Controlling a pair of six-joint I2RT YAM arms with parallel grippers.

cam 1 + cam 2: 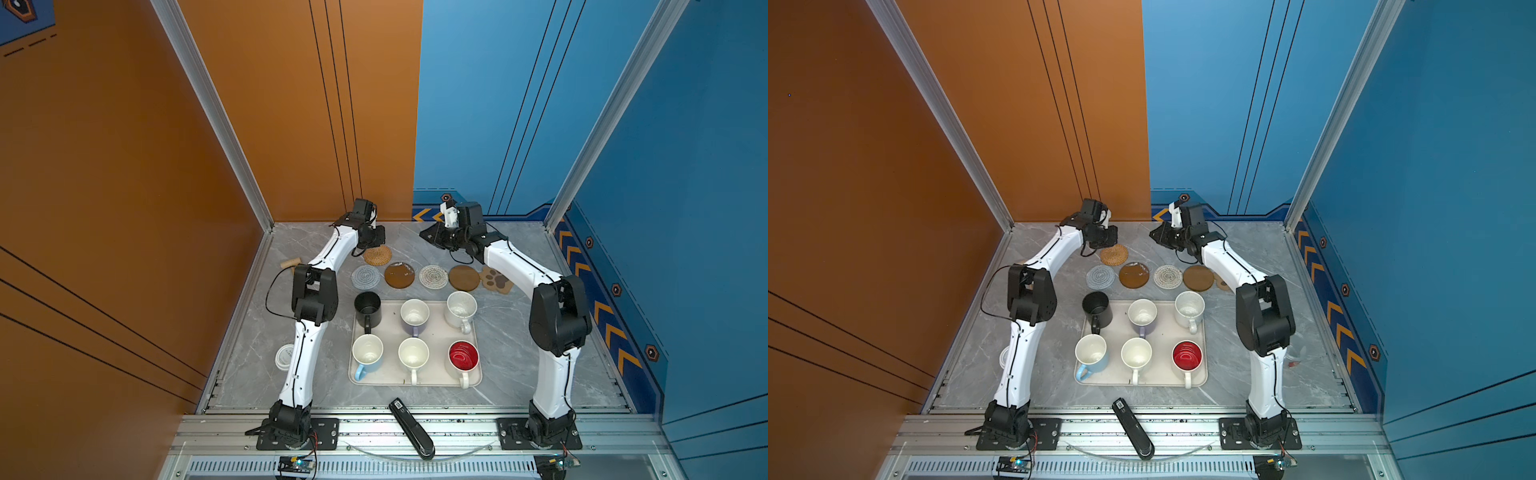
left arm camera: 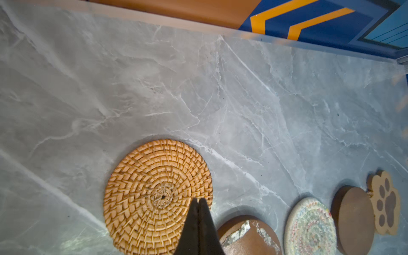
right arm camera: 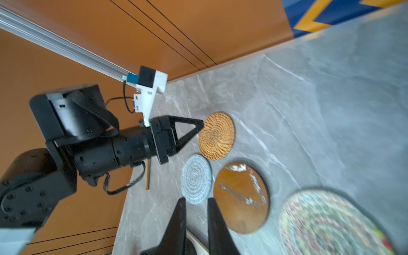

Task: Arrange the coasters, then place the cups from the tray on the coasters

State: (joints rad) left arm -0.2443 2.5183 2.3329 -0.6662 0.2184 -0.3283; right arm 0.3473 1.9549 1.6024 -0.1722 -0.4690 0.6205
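Note:
Several coasters lie behind the tray (image 1: 436, 332): a rattan disc (image 1: 377, 254) farthest back, then a row of grey crocheted (image 1: 366, 277), marked brown (image 1: 399, 275), white crocheted (image 1: 433, 276), plain brown (image 1: 464, 278) and paw-shaped (image 1: 496, 280). On the tray stand several cups: black (image 1: 368, 309), lavender (image 1: 414, 316), speckled cream (image 1: 460, 309), light blue (image 1: 368, 355), white (image 1: 413, 355) and red-inside (image 1: 463, 357). My left gripper (image 2: 198, 199) is shut and empty, over the rattan disc (image 2: 157, 196) near its edge. My right gripper (image 3: 195, 199) hovers behind the row, jaws slightly apart, holding nothing.
A white round lid (image 1: 284, 356) lies left of the tray, partly behind the left arm. A small wooden piece (image 1: 291, 262) rests by the left wall. A black handheld device (image 1: 411, 428) lies across the front rail. A clear glass jar (image 1: 1296, 353) stands behind the right arm.

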